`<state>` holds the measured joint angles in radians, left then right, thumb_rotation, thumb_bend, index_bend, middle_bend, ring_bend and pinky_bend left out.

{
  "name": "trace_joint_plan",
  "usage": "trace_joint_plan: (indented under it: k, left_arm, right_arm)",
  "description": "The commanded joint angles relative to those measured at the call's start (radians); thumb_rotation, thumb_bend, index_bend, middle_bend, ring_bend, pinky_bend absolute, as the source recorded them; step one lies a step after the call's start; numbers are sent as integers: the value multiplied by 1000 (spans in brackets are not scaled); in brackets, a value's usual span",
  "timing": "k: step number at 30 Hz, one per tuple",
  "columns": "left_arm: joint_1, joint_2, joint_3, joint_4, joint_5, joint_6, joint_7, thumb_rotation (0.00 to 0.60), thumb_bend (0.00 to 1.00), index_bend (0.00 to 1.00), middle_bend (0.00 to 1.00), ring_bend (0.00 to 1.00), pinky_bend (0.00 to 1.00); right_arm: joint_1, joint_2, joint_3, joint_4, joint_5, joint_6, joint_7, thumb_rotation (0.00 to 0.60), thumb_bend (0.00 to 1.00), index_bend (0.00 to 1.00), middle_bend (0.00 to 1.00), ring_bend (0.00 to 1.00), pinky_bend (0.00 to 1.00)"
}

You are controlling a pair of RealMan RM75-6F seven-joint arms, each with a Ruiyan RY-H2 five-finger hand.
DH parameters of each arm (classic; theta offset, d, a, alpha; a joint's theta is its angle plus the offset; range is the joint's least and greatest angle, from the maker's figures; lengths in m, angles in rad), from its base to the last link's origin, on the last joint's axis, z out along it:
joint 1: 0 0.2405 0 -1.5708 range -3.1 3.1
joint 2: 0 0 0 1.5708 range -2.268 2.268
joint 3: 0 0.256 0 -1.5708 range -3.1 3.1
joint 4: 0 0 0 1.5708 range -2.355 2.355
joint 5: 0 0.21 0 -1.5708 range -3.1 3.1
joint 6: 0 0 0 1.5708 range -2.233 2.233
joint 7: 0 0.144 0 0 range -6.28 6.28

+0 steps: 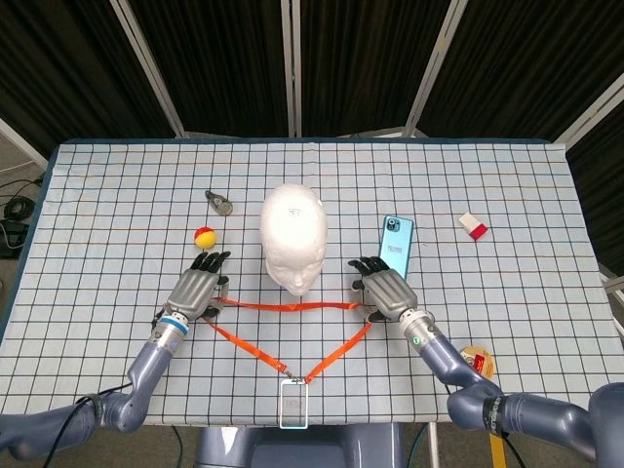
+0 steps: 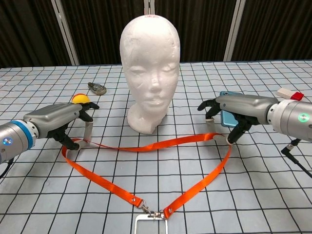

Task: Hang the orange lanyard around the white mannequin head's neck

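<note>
Both hands gripped the lanyard point(image 2: 146, 146): the left hand point(image 2: 63, 119) pinched its left corner, the right hand point(image 2: 231, 109) its right corner. The strap between them hung slightly slack, lifted off the desk point(image 2: 273, 195) just before the head point(image 2: 148, 68) (upright, facing the chest camera), not around the neck. The badge holder point(image 1: 293, 404) lay near the desk's front edge.

Orange lanyard point(image 2: 146, 146): flat ribbon loop, spread in a triangle on checked cloth before the head; metal clip and clear badge holder point(image 1: 293, 404) at near point. White mannequin head point(image 2: 149, 73): foam, upright, facing forward, neck bare.
</note>
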<state>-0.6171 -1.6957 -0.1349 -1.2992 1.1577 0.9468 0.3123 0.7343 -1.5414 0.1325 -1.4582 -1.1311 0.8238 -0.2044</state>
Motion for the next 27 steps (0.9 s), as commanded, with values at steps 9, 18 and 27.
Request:
trace_joint_plan:
  k: [9, 18, 27]
  left_arm:
    - [59, 128, 38, -193, 142, 151, -42, 600, 438, 694, 0, 0, 0]
    - [90, 236, 3, -358, 192, 259, -49, 600, 438, 709, 0, 0, 0]
    - [66, 346, -90, -512, 106, 251, -7, 600, 438, 708, 0, 0, 0]
  right_arm:
    - [-45, 96, -40, -136, -159, 131, -33, 600, 478, 731, 105, 0, 0]
    - [-74, 190, -6, -309, -245, 233, 26, 600, 477, 733, 114, 0, 0]
    - [-56, 260, 95, -466, -206, 281, -14, 600, 478, 733, 117, 0, 0]
